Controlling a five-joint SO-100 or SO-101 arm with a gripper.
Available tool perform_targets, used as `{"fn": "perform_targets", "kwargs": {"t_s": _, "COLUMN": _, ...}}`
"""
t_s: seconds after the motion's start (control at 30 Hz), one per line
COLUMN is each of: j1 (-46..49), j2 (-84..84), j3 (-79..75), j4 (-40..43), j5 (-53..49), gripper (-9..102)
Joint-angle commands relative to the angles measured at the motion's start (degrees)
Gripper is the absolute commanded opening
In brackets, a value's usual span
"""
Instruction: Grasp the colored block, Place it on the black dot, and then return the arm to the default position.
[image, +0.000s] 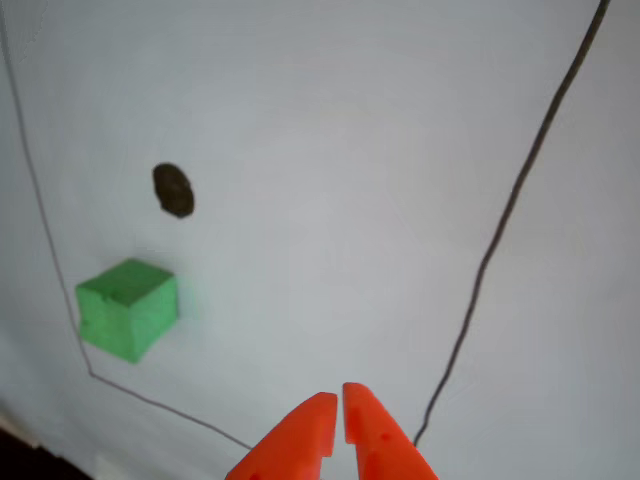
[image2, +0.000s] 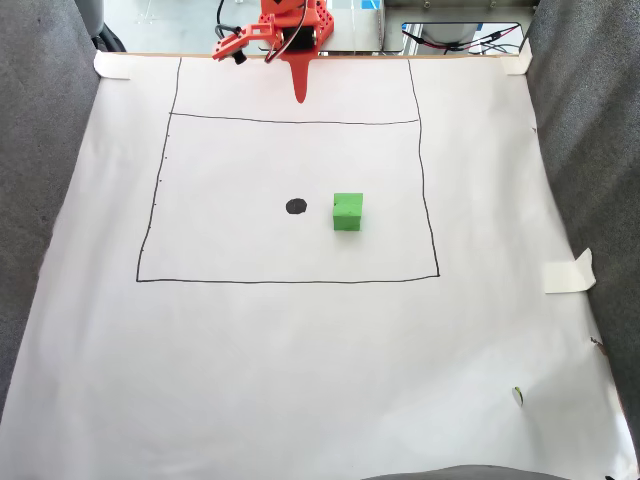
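Note:
The green colored block (image2: 347, 211) rests on the white paper just right of the black dot (image2: 296, 206) in the fixed view, a small gap between them. In the other view the colored block (image: 127, 307) lies below the black dot (image: 173, 189), at the left. My orange gripper (image2: 300, 96) sits at the top of the sheet, far from both, its pointed jaws together and holding nothing. In the other view the gripper (image: 339, 403) pokes in from the bottom edge, its tips almost touching.
A thin drawn rectangle (image2: 287, 281) frames the block and dot on the white paper (image2: 300, 380). Grey fabric (image2: 40, 200) borders both sides. A tape piece (image2: 568, 272) sticks at the right edge. Cables and equipment (image2: 450, 35) stand behind the arm.

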Motion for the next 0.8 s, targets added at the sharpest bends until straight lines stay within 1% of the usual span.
{"fn": "perform_targets", "kwargs": {"t_s": 0.0, "j1": -1.2, "j2": -5.9, "j3": -10.4, "j4": 1.7, "j5": 2.1, "gripper": 0}}
{"fn": "perform_targets", "kwargs": {"t_s": 0.13, "j1": -3.2, "j2": -12.7, "j3": -16.4, "j4": 1.1, "j5": 4.4, "gripper": 0}}
{"fn": "perform_targets", "kwargs": {"t_s": 0.4, "j1": -6.1, "j2": -26.9, "j3": -34.4, "j4": 7.7, "j5": 9.1, "gripper": 0}}
{"fn": "perform_targets", "kwargs": {"t_s": 0.63, "j1": -5.4, "j2": -38.0, "j3": -47.6, "j4": 8.9, "j5": 9.3, "gripper": 0}}
{"fn": "perform_targets", "kwargs": {"t_s": 0.77, "j1": -5.8, "j2": -46.2, "j3": -58.3, "j4": 12.7, "j5": 9.2, "gripper": 0}}
